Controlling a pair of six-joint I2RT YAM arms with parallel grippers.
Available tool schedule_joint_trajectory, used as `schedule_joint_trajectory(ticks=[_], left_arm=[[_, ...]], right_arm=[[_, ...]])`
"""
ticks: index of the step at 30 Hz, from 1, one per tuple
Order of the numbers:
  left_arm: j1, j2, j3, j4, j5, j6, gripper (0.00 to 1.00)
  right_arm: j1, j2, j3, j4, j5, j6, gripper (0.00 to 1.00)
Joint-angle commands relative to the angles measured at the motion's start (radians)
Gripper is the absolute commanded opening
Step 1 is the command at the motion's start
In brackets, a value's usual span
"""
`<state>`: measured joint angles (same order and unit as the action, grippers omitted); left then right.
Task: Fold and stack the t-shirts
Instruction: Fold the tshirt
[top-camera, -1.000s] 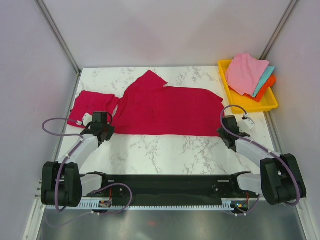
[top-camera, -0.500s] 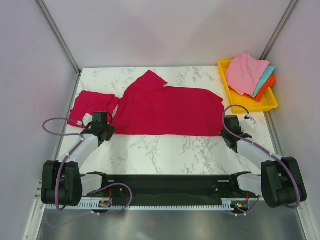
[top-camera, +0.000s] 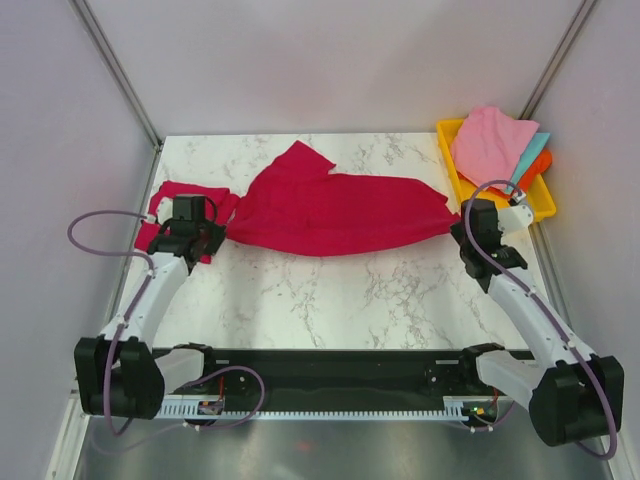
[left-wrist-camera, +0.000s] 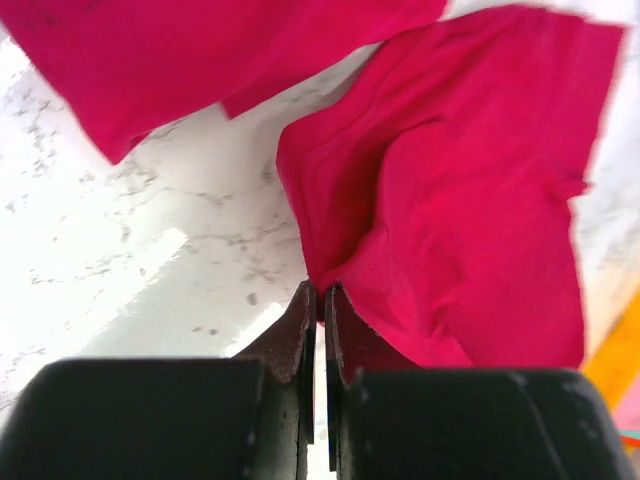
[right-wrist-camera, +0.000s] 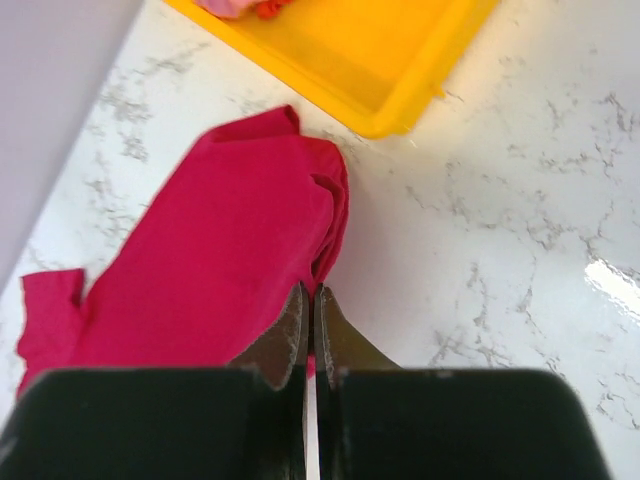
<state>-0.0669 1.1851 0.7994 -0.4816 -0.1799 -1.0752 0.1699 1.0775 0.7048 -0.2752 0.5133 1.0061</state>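
Note:
A crimson t-shirt (top-camera: 340, 212) is stretched across the middle of the marble table, its near hem sagging in a curve between my two grippers. At its left corner, my left gripper (top-camera: 212, 238) (left-wrist-camera: 320, 292) is shut on the cloth (left-wrist-camera: 450, 200). The right gripper (top-camera: 460, 228) (right-wrist-camera: 312, 292) pinches the shirt's right corner (right-wrist-camera: 220, 250) between shut jaws. A second t-shirt (top-camera: 226, 203), smaller and folded, lies at the far left, partly under my left wrist. More red cloth (left-wrist-camera: 200, 60) lies beyond the left fingers.
A yellow tray (top-camera: 543, 207) (right-wrist-camera: 380, 70) sits at the back right, just beyond the right gripper, holding pink (top-camera: 490, 145), teal and orange cloths. Grey walls close in the table on three sides. Bare marble (top-camera: 340, 290) lies in front of the shirt.
The right gripper has shut on the shirt's right corner. Both grippers have risen and moved toward the back, drawing the near hem up and away so it now sags in a curve.

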Motion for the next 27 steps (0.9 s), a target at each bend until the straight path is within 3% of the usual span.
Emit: schedule_joint_trajectory(ticks=[1, 10, 18, 23, 27], left_arm=[[0.009, -0.117, 0.086, -0.1, -0.027, 0.03, 0.02], [0.013, -0.309, 0.113, -0.247, -0.069, 0.077, 0.02], [0.013, -0.473, 0.363, -0.399, -0.047, 0.098, 0.02], [0.013, -0.484, 0.536, -0.436, -0.023, 0.095, 0.02], [0.013, -0.408, 0.618, -0.437, 0.002, 0.087, 0.02]], right_arm=[[-0.006, -0.082, 0.081, -0.088, 0.033, -0.02, 0.0], [-0.004, -0.252, 0.076, -0.171, -0.013, -0.041, 0.0], [-0.004, -0.415, 0.29, -0.297, -0.021, -0.107, 0.0], [-0.004, -0.445, 0.424, -0.334, -0.01, -0.132, 0.0], [-0.006, -0.4, 0.487, -0.331, 0.007, -0.124, 0.0]])
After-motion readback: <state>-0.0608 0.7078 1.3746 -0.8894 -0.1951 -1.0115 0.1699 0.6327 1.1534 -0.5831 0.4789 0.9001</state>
